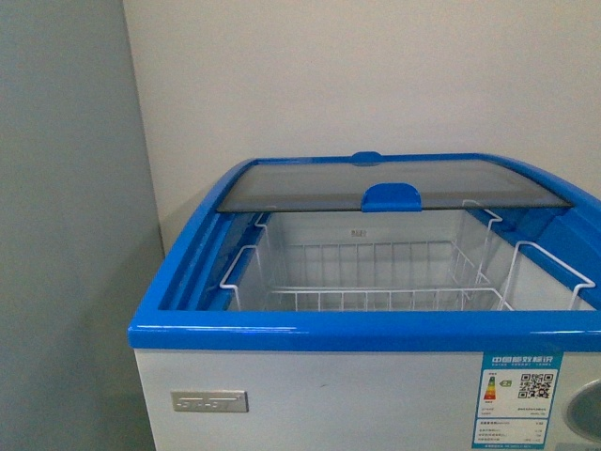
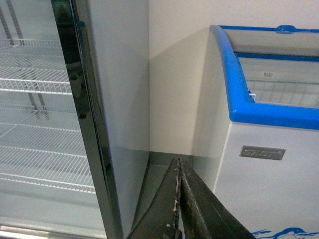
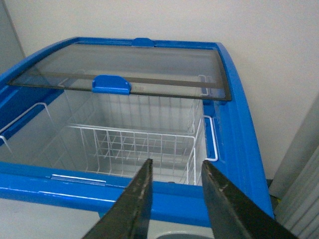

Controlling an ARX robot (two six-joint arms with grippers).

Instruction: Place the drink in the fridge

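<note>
Now, fridge [image 1: 310, 329]: I see its glass lid [image 1: 394, 183] slid back, wire basket [image 1: 376, 272] exposed.
Drink: I can't find it in any view.
Left gripper [image 2: 179, 199]: jaws closed, empty.
Right gripper [image 3: 174, 199]: jaws apart, empty, over the front rim.

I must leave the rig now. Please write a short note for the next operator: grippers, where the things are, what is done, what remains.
Left gripper: shut, empty, low beside the fridge, near the tall glass-door cooler.
Right gripper: open, empty, above the fridge's front rim.
Fridge: glass lid slid back, wire basket exposed and empty.
Drink: not visible in any view.
Done: fridge is open.
Left: find and grasp the drink, place it in the basket, probably close the lid.
</note>
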